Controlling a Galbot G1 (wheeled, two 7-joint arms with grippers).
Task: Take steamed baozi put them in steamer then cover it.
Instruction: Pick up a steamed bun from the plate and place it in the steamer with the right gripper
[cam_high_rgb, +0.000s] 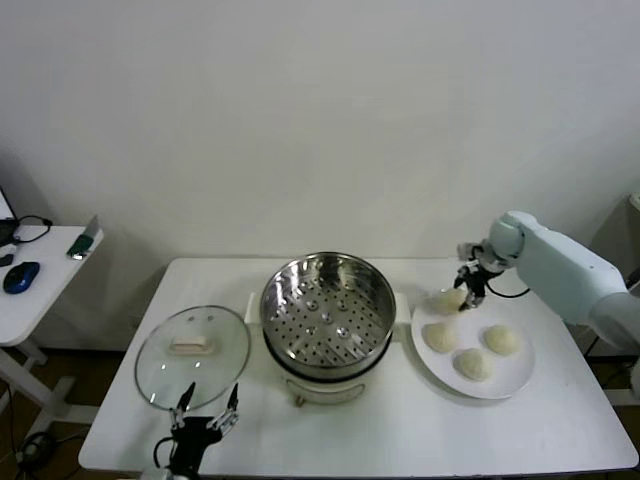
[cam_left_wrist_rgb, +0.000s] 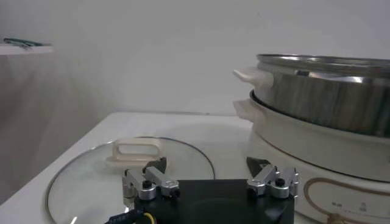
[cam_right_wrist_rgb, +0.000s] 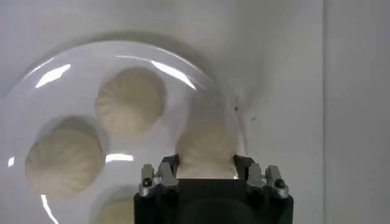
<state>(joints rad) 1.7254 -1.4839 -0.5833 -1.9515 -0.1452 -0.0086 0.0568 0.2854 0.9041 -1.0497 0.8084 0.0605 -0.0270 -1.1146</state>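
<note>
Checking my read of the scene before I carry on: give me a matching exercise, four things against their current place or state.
Things:
1. cover
2. steamer
3. right gripper
4. left gripper

States:
A. shut on a baozi at the far edge of the white plate
B. open, hovering at the near edge of the table
C. lying flat on the table, left of the pot
D. uncovered, perforated tray empty

Pairs: 1-C, 2-D, 3-A, 4-B
</note>
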